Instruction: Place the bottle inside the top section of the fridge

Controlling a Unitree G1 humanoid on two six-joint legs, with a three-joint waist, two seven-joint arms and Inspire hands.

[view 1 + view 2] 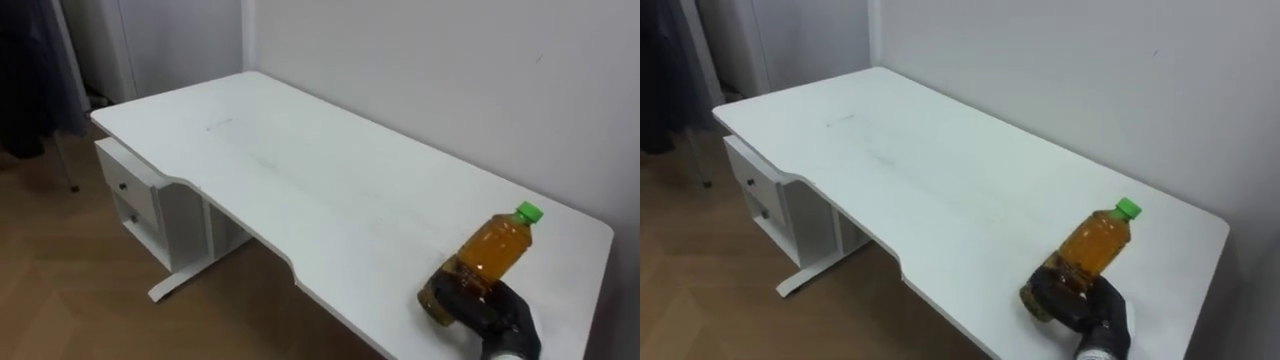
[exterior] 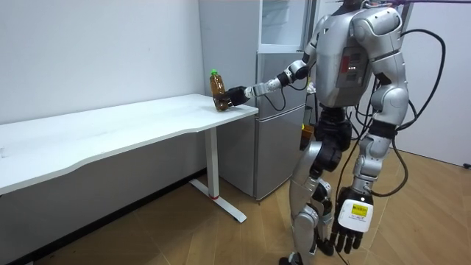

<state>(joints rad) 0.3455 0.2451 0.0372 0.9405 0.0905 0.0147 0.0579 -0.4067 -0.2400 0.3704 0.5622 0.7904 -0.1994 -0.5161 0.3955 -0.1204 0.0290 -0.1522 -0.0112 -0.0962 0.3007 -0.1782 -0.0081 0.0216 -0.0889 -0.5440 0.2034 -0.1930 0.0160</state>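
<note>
Right hand (image 1: 487,308) is gripping one amber bottle (image 1: 492,250), fingers clamped round its lower half, tilted at the right end of the one white desk (image 1: 300,170). The room view is showing a grey fridge (image 2: 283,125) just beside the desk and the left hand (image 2: 349,224) hanging low, fingers relaxed. One drawer unit (image 1: 135,195) is sitting under the desk's far end, on the wooden floor (image 1: 60,270).

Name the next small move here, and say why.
Probably lift the bottle clear of the table: the right hand is curled round its lower part while it seems to rest on the tabletop, and the fridge stands just past that table end. The left hand hangs idle.
</note>
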